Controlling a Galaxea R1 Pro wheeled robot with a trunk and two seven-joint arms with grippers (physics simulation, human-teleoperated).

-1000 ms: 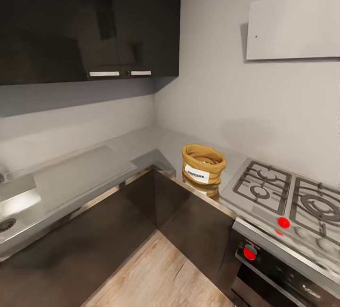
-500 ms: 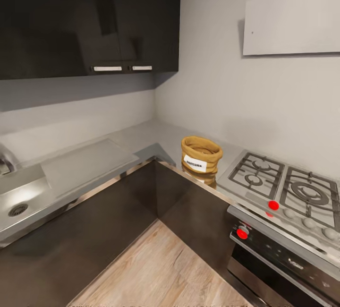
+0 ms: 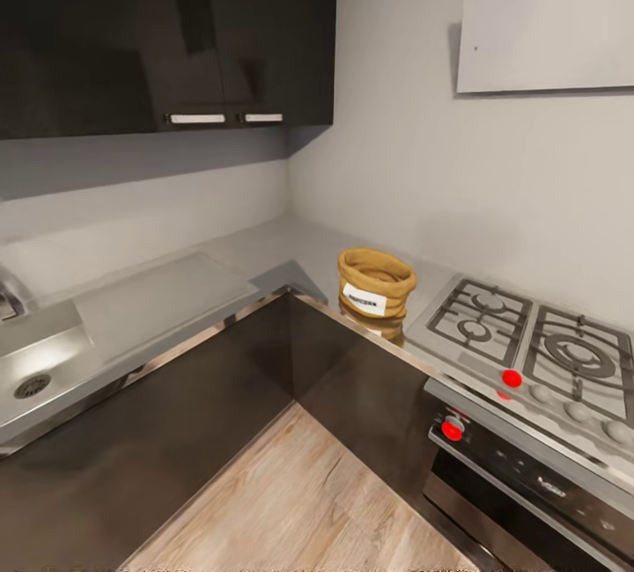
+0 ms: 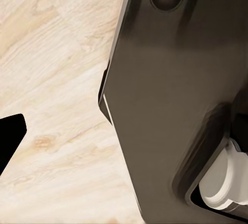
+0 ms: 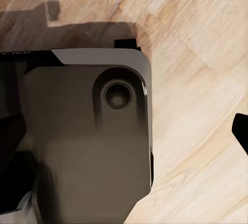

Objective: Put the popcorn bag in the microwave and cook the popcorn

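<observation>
I am in the approach step. The popcorn bag (image 3: 376,282) stands on the countertop (image 3: 264,260), just beside the hob (image 3: 528,343). Both pincers are open. Next: close in and reach.

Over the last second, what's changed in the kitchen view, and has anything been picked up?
Only the head camera moved: the whole picture shifted, with more wood floor and the sink drain further in. Nothing was taken hold of or let go. The popcorn bag stays upright on the countertop corner beside the stove.
</observation>
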